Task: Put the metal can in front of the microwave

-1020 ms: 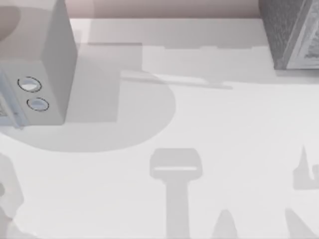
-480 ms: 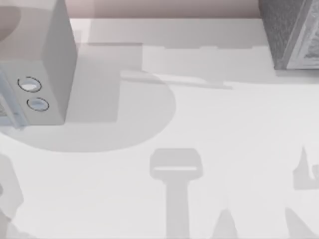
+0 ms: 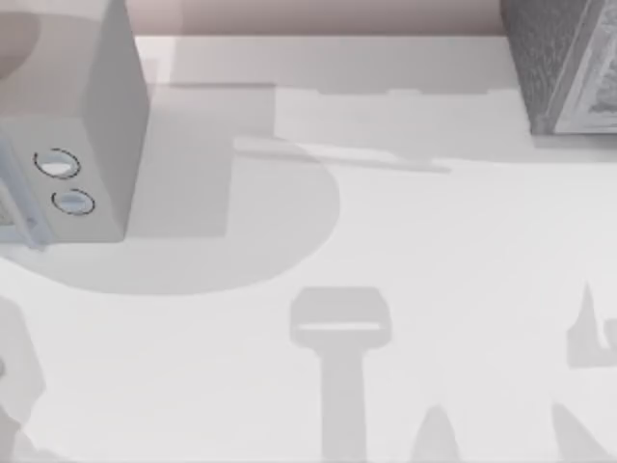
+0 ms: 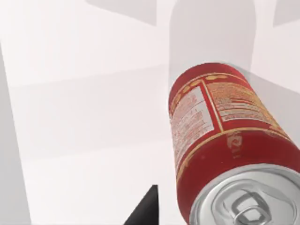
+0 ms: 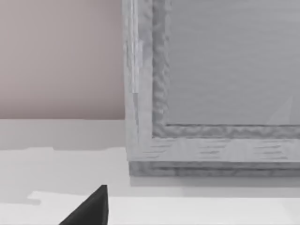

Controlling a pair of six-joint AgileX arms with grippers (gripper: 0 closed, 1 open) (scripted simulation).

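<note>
Showing the left gripper (image 4: 142,210) as one matt black wedge, widening from a sharp tip to a broad base. Running steep and nearly straight along one edge, slanting long and shallow along the other. Looking plain and even in tone across the whole face. Showing the right gripper (image 5: 89,209) in much the same form: a black to charcoal wedge, narrowing to a point, shading slightly lighter toward the tip.
</note>
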